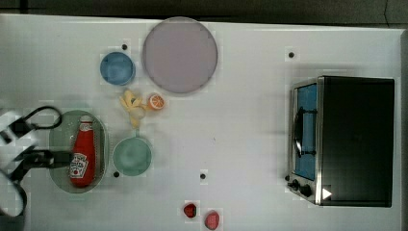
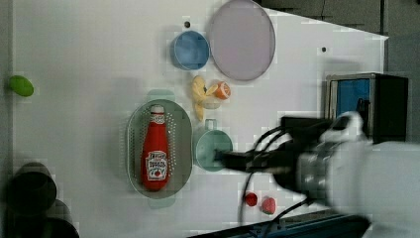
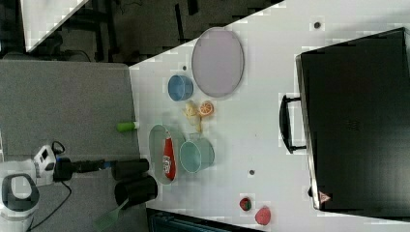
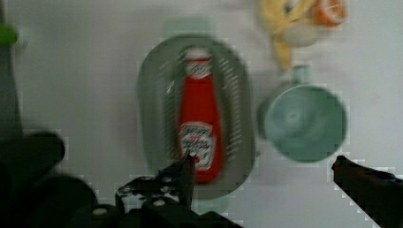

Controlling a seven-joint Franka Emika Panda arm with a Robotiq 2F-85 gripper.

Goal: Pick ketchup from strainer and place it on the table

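Note:
The ketchup [image 1: 82, 153], a red squeeze bottle with a white cap and a label, lies lengthwise in the pale green oval strainer [image 1: 57, 139] on the white table [image 1: 240, 120]. It also shows in the left view as ketchup [image 2: 155, 151] in the strainer [image 2: 132, 144], and in the right view as ketchup [image 3: 168, 157]. My gripper [image 4: 263, 171] hovers above, open, with nothing between its dark fingers [image 4: 186, 170]. In the wrist view one fingertip overlaps the ketchup [image 4: 199, 118] label end. In the top view the gripper [image 1: 66, 158] comes in from the left over the strainer.
A green handled bowl [image 1: 132, 156] stands beside the strainer. Farther off are a peeled banana [image 1: 131, 103], an orange slice [image 1: 156, 101], a blue bowl [image 1: 117, 68] and a large plate [image 1: 179, 54]. Two red strawberries [image 1: 190, 210] lie near the edge. A toaster oven [image 1: 351, 139] fills the top view's right.

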